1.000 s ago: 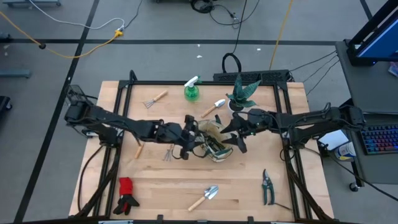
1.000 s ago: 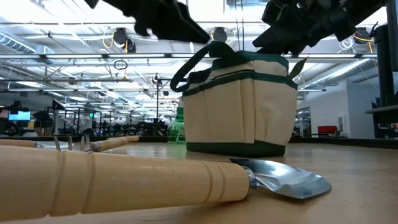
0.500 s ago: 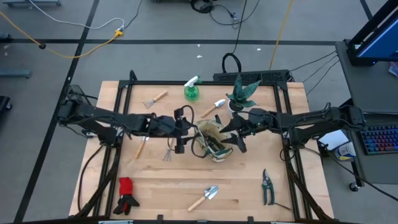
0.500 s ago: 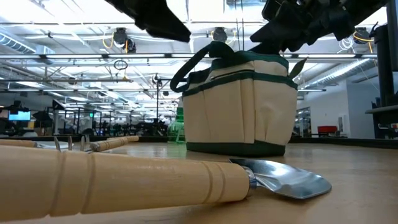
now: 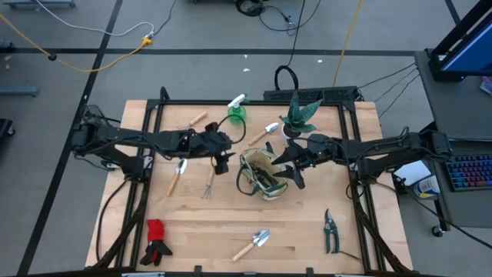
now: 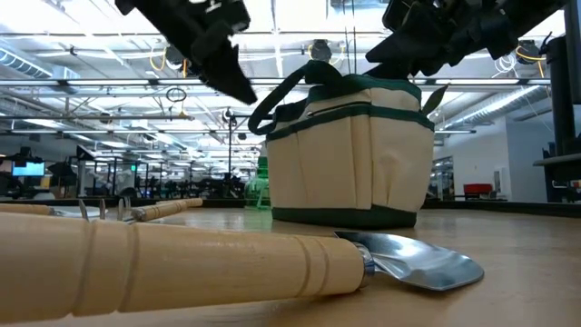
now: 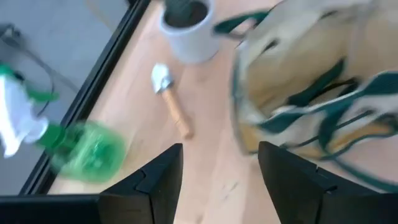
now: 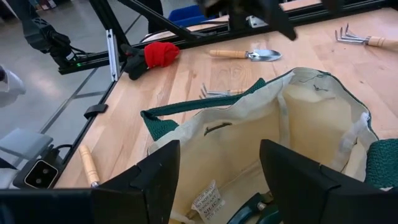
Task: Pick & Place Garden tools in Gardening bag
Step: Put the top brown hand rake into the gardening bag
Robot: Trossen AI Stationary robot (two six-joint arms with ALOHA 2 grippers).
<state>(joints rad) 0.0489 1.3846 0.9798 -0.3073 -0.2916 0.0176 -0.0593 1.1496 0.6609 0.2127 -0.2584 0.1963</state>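
Right claw [image 8: 214, 165] hangs released over the gardening bag [image 5: 260, 174], whose contents are mostly hidden. Left claw [image 7: 217, 168], released and empty, has a blurred spray bottle [image 7: 81, 149] just beside it.

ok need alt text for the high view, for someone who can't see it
Overhead view of a wooden table: a beige gardening bag sits mid-table between two dark arms, the open left gripper beside it, the open right gripper at its rim. A trowel, pruning shears, gloves, a green spray bottle and a potted plant lie scattered around.
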